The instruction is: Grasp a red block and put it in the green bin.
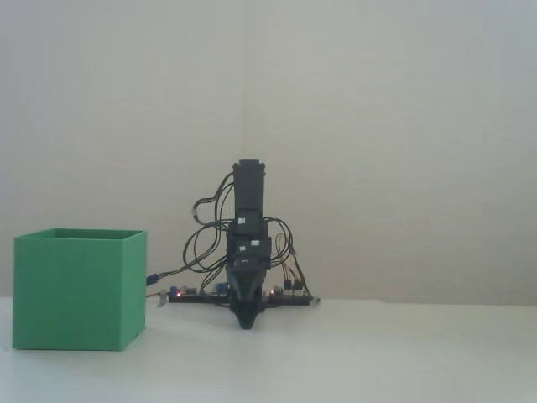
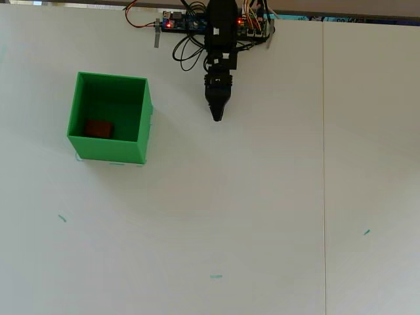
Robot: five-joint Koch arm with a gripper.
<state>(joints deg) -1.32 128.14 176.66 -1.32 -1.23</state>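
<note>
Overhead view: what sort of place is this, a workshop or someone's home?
Probably a hobbyist's bench, though I can't be sure. A small black arm, gripper shut, sits on a plain white table with bare wiring, beside a green bin holding a red block.

In the fixed view, the green bin point(image 1: 80, 290) at the lower left shows only its outer walls; its inside, and the red block point(image 2: 99, 128) seen within it from overhead, are hidden. The gripper point(image 1: 247, 321) at the frame's centre is a dark, blurred wedge touching or nearly touching the table; its jaws cannot be separated. Overhead, the gripper point(image 2: 216, 117) narrows to one point, too small to judge. The arm's base is cut off by the top edge.
</note>
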